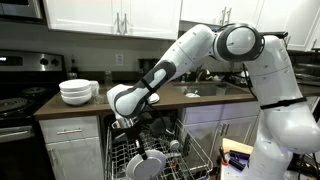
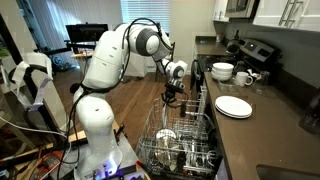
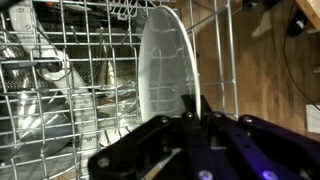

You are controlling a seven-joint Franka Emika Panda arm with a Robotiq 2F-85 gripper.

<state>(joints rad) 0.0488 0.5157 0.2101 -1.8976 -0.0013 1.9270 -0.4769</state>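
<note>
The end effector (image 3: 190,118) pinches the rim of a white plate (image 3: 163,70) (standing on edge) that extends straight ahead, over the dishwasher rack (image 3: 50,60).

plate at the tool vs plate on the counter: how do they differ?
The rack plate stands on edge among the dishwasher rack wires; the counter plate lies flat. The tool is shut on the rack plate's rim; the counter plate sits free. Both are white and round.
</note>
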